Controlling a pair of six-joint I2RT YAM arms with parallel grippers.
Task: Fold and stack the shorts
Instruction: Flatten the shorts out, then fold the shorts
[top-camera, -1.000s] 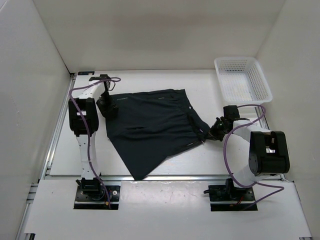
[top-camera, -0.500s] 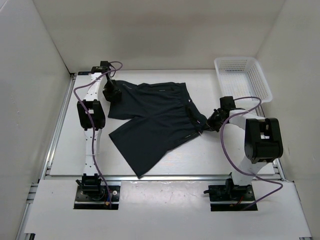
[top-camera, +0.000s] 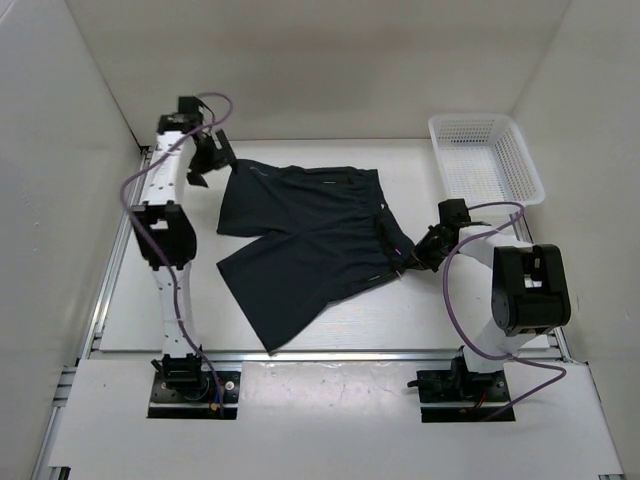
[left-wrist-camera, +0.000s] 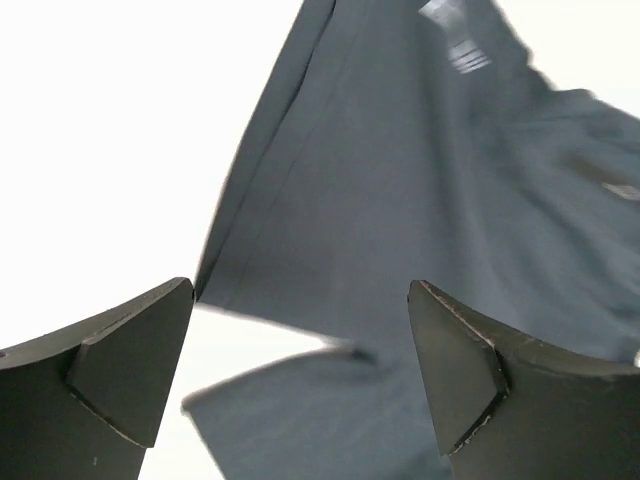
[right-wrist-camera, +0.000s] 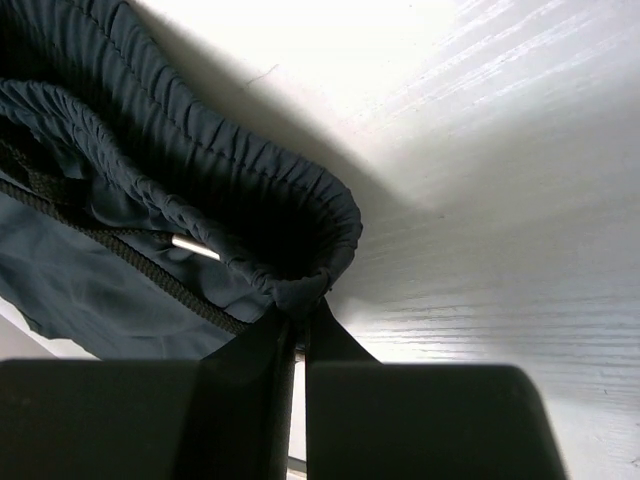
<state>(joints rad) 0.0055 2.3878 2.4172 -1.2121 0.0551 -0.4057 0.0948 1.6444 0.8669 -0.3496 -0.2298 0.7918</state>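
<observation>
The dark navy shorts (top-camera: 305, 240) lie spread on the white table, two legs pointing left and lower left, waistband at the right. My left gripper (top-camera: 204, 163) hangs open and empty above the table, just off the far left corner of the shorts; its wrist view shows the shorts (left-wrist-camera: 400, 200) below between the fingers (left-wrist-camera: 120, 370). My right gripper (top-camera: 412, 258) is shut on the gathered waistband (right-wrist-camera: 300, 290) at the right end of the shorts, low at the table. A drawstring (right-wrist-camera: 120, 250) shows inside the waistband.
A white mesh basket (top-camera: 485, 158) stands at the back right corner. White walls enclose the table on the left, back and right. An aluminium rail (top-camera: 330, 352) runs along the near edge by the arm bases.
My left gripper let go of the shorts' left corner and rose away toward the back left. The shorts shifted and now lie flatter, legs separated. My right gripper stayed clamped on the waistband.
</observation>
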